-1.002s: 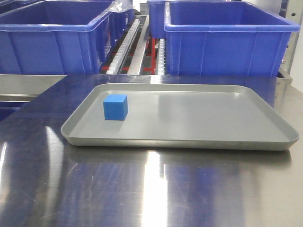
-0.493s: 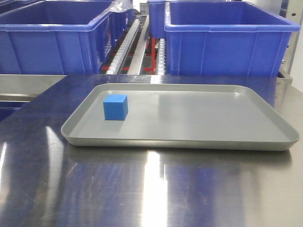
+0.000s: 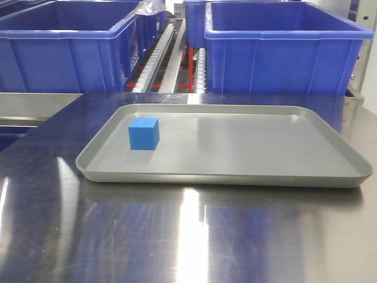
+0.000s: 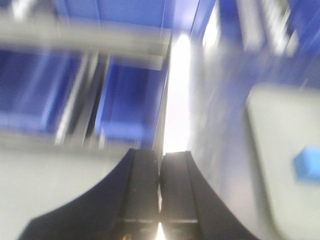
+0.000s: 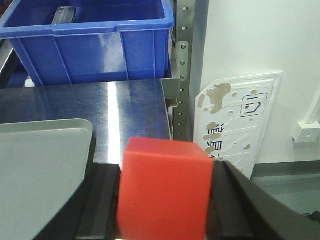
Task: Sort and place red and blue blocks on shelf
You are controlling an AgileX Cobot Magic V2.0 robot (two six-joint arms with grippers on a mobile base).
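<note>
The right claw [image 5: 162,202] grips the red block [image 5: 165,175], so next it should carry it to the shelf [image 3: 154,59] ahead; the left claw [image 4: 160,157] is pinched together, the blue block [image 4: 307,166] off to its right.

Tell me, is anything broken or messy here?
Yes. The white panel leaning by the wall, right of the table, looks chipped, with brown patches flaked off. Nothing is spilled: the blue block sits flat in the tray, the red block squarely in the right gripper.

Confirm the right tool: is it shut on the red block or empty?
Shut on it: the right wrist view shows the red block clamped between the right tool's dark fingers.
</note>
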